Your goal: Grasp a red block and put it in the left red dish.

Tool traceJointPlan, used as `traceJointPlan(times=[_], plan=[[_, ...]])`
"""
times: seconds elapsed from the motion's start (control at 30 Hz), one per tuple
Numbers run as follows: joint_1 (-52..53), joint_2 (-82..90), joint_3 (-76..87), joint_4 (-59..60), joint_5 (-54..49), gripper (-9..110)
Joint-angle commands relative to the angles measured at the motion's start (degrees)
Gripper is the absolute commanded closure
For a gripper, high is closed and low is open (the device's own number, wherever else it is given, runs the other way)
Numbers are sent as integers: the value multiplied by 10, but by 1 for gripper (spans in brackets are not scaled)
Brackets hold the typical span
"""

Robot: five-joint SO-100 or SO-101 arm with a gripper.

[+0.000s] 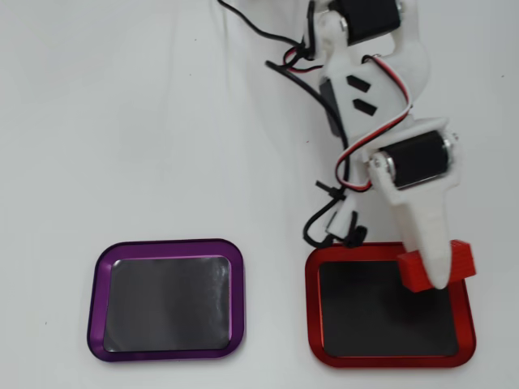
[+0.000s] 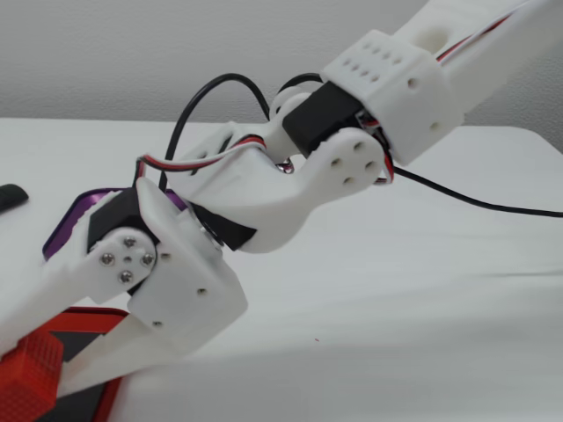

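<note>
Table (image 1: pixel 122 121): white, plain; carries two trays along its lower edge in the overhead view.

Arm (image 1: pixel 373 81): white printed links with black servos and red/black wiring, entering from the top edge of the overhead view and reaching down toward the lower right. In the fixed view it crosses from upper right to lower left, covering most of the purple tray (image 2: pixel 75 220).

Purple tray (image 1: pixel 166 300): lower left in the overhead view, dark floor, nothing in it.

Red dish (image 1: pixel 389 356): lower right in the overhead view, just beside the purple tray but apart from it; dark floor.

Gripper (image 1: pixel 438 271): fingers closed on the block, one white finger lying across the block's top.

Block (image 1: pixel 418 271): red, ridged face, clamped over the dish's upper right corner, overlapping the rim. Whether it touches the dish cannot be told. In the fixed view it shows at the lower left corner (image 2: pixel 31 382), over the dish rim (image 2: pixel 97 315).
</note>
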Motion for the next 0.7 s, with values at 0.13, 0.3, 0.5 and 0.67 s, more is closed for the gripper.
traceJointPlan(times=[0.13,0.3,0.5,0.67], plan=[[23,8,-25,-6,-4,102],[23,8,-24,-5,-4,102],[23,8,-21,-4,-3,98],[18,13,-18,-2,3,92]])
